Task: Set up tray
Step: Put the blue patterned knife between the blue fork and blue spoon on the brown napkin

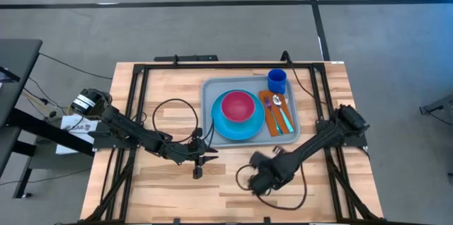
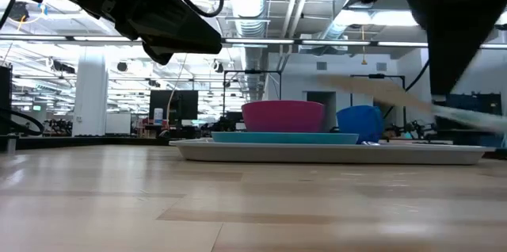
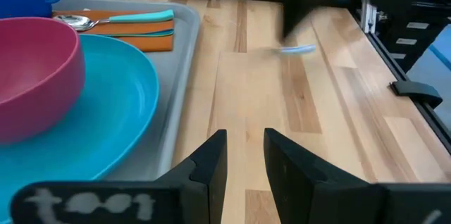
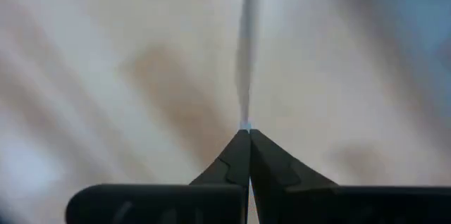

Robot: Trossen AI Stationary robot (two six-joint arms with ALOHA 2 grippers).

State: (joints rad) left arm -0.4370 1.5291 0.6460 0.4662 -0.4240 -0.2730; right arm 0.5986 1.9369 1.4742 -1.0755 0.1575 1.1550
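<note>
Tray [image 1: 249, 108] in upper centre of high view, already carries blue plate [image 1: 241, 124] with pink bowl [image 1: 238, 106], blue cup [image 1: 277, 81], orange napkin [image 1: 277, 114] with spoon [image 1: 279, 106] and one more teal-handled utensil beside it.

Judged: setup mostly done; probably one utensil left to place.

Right gripper [image 1: 257, 181] low centre of high view, over bare table [image 1: 170, 182], fingers pressed together, pinching thin light utensil [image 4: 246, 55]; which kind, cannot tell, blurred.

Left gripper [image 1: 199, 166] left of it, fingers slightly apart, holds nothing, waits beside tray.
</note>
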